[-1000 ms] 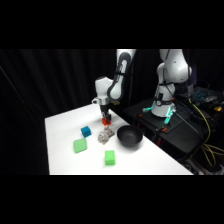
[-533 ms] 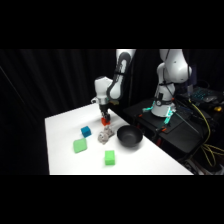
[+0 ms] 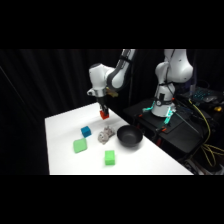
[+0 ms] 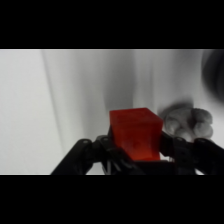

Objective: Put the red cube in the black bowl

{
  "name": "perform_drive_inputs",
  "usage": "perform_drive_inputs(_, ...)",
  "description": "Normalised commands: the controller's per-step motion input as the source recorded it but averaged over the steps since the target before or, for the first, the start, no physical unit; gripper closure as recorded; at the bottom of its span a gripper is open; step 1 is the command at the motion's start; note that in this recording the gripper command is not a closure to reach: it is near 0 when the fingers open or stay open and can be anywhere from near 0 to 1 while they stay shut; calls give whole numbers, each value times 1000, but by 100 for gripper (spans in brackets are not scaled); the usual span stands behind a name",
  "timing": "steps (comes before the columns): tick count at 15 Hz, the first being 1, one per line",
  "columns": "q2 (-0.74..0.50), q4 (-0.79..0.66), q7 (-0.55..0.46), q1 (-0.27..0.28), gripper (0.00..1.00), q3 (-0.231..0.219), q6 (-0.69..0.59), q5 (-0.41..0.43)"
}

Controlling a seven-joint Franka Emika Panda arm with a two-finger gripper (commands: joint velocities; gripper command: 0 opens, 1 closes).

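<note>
over the white table (image 3: 65,150) the gripper (image 3: 104,114) hung clamped on the red cube (image 4: 135,134), lifted clear; the black bowl (image 3: 129,137) sat below, off to one side, cube not yet delivered.

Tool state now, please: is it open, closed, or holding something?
Tool: closed on the red cube, held in the air above the white table.
</note>
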Motion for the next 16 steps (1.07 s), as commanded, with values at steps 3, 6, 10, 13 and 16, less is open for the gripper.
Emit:
perform_drive_inputs(3,-589,-106,233,141,100,-55,-507,-164)
perform_drive_inputs(6,-635,-294,237,147,100,35,-331,-96)
perform_drive_inputs(10,-505,-334,211,169,100,125,-108,17)
perform_drive_inputs(13,-310,-274,131,174,100,140,36,130)
perform_drive_inputs(16,-171,-195,5,147,100,92,144,213)
